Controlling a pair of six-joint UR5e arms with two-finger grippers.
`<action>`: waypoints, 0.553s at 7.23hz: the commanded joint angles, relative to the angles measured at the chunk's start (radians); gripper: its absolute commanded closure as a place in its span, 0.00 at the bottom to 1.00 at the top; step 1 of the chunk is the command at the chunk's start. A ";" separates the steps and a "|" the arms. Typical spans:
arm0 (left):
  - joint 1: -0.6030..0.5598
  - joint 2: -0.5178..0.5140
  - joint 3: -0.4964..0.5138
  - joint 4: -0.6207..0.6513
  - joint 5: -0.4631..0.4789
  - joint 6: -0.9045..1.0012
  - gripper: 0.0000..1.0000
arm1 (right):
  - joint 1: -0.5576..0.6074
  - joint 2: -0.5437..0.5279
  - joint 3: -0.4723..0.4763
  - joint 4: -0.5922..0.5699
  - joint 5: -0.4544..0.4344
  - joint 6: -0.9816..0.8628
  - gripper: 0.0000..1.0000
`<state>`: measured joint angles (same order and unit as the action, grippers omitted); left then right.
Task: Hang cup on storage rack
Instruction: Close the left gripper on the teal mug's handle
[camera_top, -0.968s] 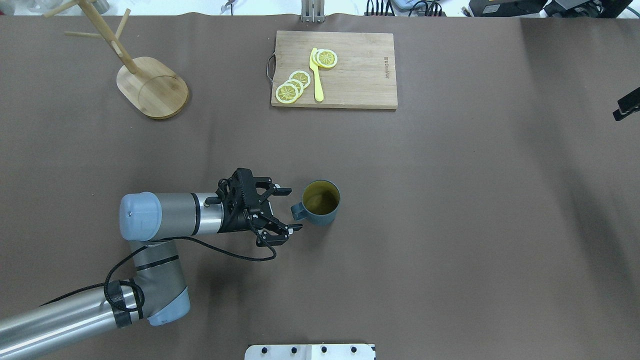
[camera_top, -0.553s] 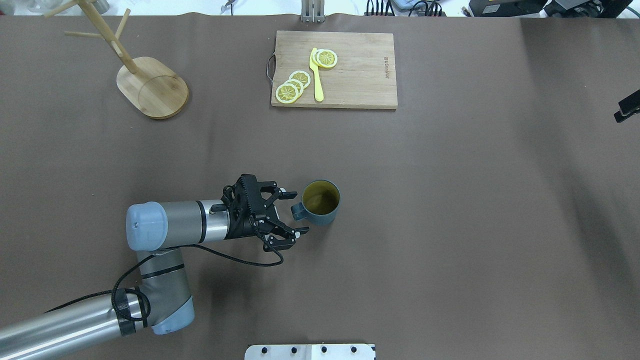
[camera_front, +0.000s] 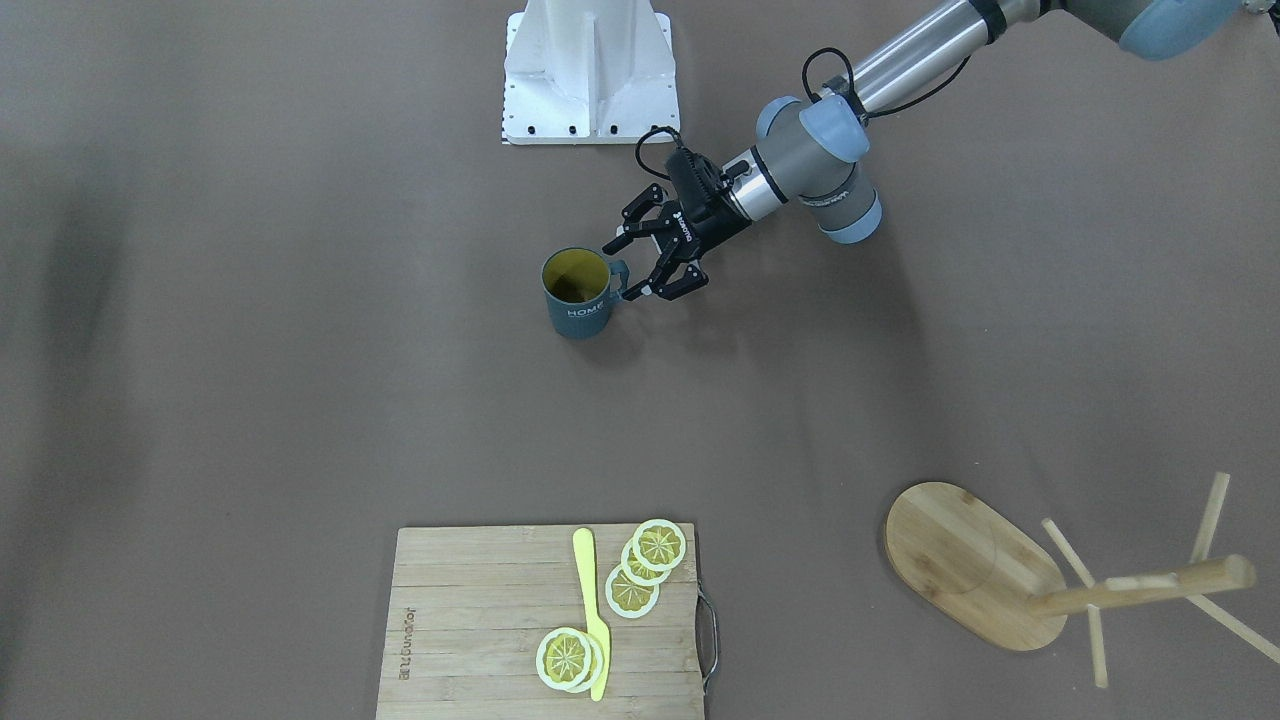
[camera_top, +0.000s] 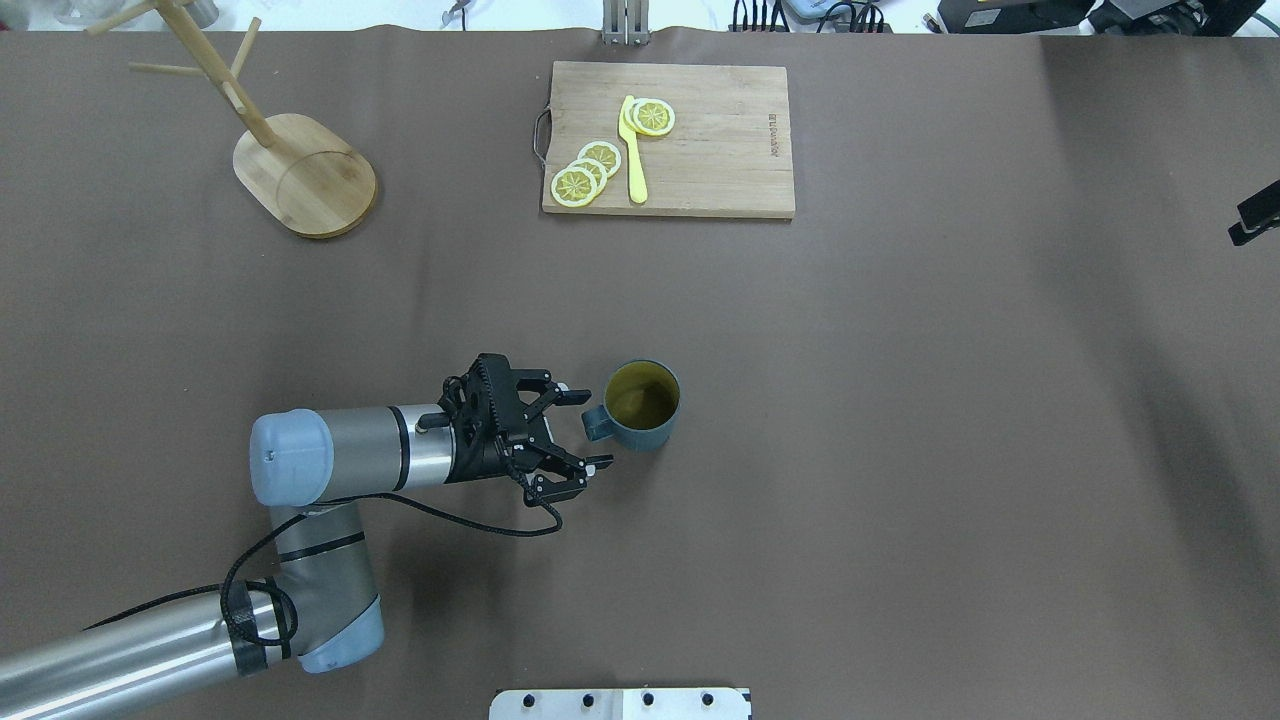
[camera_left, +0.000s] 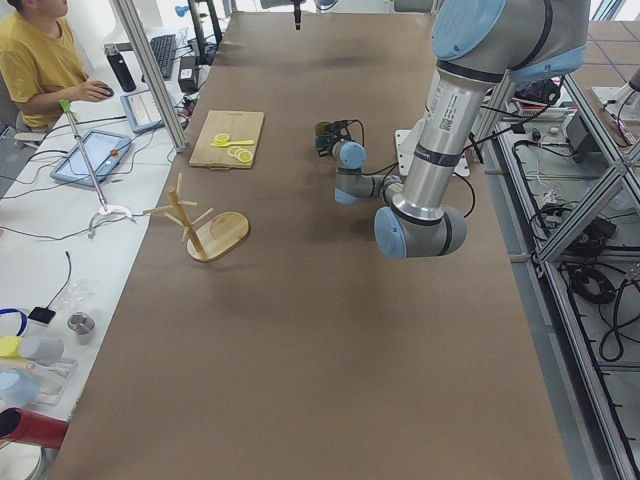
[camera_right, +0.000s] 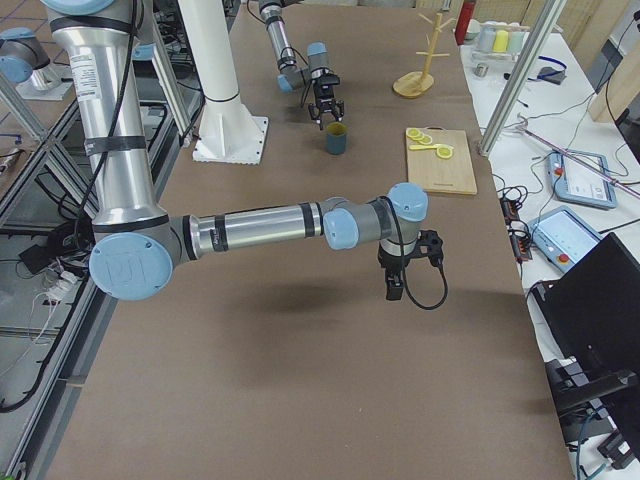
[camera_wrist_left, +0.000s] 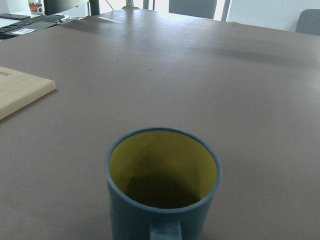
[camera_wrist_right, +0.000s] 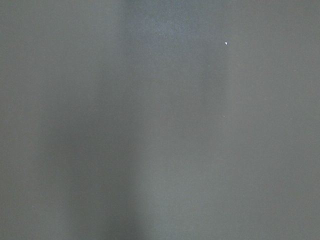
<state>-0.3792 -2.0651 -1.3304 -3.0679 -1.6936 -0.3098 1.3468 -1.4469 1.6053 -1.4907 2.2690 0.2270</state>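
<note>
The dark teal cup (camera_top: 643, 405) stands upright on the brown table, yellowish inside, with its handle (camera_top: 597, 422) pointing at my left gripper. "HOME" shows on its side in the front-facing view (camera_front: 578, 300). My left gripper (camera_top: 592, 428) is open and slants down, a fingertip on each side of the handle without touching it; it also shows in the front-facing view (camera_front: 625, 270). The left wrist view shows the cup (camera_wrist_left: 162, 185) close up. The bamboo storage rack (camera_top: 305, 175) stands far back left with bare pegs. My right gripper (camera_right: 393, 290) points down far right; I cannot tell whether it is open or shut.
A wooden cutting board (camera_top: 720, 150) with lemon slices and a yellow knife (camera_top: 633, 150) lies at the back centre. The white robot base (camera_front: 588, 75) is at the near edge. An operator (camera_left: 35, 60) sits beyond the table's far side.
My left gripper has moved a little to the right, toward the cup's handle, and is closing, though still open. The cup and rack have not moved.
</note>
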 joint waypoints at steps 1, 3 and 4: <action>0.000 0.000 0.002 0.000 0.000 0.000 0.64 | 0.000 -0.004 0.001 0.001 0.000 0.000 0.00; -0.001 0.000 0.004 0.000 0.000 0.000 1.00 | 0.000 -0.006 0.001 0.001 0.000 0.000 0.00; -0.003 0.002 0.004 0.000 0.003 -0.002 1.00 | 0.000 -0.006 -0.001 0.001 0.000 0.000 0.00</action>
<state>-0.3802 -2.0643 -1.3269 -3.0680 -1.6929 -0.3102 1.3468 -1.4519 1.6059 -1.4895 2.2688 0.2270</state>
